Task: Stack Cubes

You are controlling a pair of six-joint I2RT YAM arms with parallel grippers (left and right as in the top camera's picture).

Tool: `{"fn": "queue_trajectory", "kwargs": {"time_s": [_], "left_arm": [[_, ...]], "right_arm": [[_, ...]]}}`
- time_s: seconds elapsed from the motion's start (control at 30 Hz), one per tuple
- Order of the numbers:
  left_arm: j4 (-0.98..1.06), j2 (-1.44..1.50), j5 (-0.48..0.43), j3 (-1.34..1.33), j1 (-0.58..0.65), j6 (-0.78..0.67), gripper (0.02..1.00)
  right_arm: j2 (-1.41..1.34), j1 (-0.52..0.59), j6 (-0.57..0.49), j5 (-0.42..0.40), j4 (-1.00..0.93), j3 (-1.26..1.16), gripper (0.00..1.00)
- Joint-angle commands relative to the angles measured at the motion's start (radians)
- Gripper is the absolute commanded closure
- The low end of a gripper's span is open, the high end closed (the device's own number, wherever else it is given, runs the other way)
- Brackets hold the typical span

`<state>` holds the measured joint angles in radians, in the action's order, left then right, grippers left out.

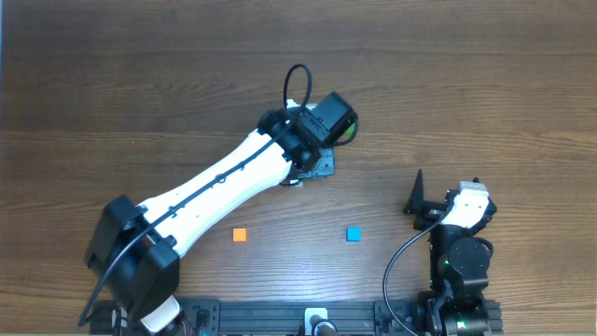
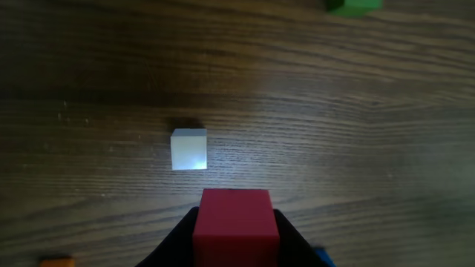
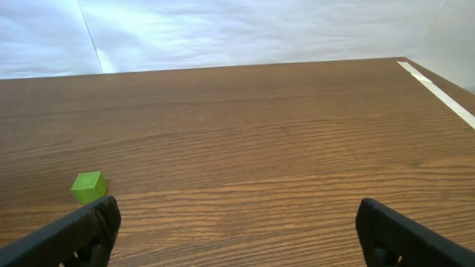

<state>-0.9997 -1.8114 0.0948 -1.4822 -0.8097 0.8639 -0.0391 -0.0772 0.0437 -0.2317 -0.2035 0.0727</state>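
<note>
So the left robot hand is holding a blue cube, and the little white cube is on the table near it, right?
No. The left gripper holds a red cube, not a blue one, as the left wrist view shows. The rest is right: the white cube sits on the table close by, apart from it.

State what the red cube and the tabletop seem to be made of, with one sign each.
Red cube: probably painted wood or plastic; flat, even matte colour, crisp edges.
Tabletop: wood or wood-look laminate; dark brown grain lines, slight sheen.
</note>
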Motion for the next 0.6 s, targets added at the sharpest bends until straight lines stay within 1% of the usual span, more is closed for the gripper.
{"fn": "queue_trajectory", "kwargs": {"time_s": [0.03, 0.3, 0.47, 0.6], "left_arm": [[0.000, -0.065, 0.030, -0.008, 0.010, 0.064, 0.814], [0.014, -0.089, 0.030, 0.014, 0.029, 0.069, 0.818], [0.067, -0.089, -0.019, 0.070, 0.063, 0.068, 0.822], [0.080, -0.089, -0.023, 0.092, 0.065, 0.068, 0.822]], "right_arm": [[0.006, 0.005, -0.008, -0.009, 0.002, -0.008, 0.007], [0.006, 0.005, -0.008, -0.009, 0.002, -0.008, 0.009], [0.006, 0.005, -0.008, -0.010, 0.002, -0.008, 0.007], [0.006, 0.005, -0.008, -0.010, 0.002, -0.008, 0.009]]}}
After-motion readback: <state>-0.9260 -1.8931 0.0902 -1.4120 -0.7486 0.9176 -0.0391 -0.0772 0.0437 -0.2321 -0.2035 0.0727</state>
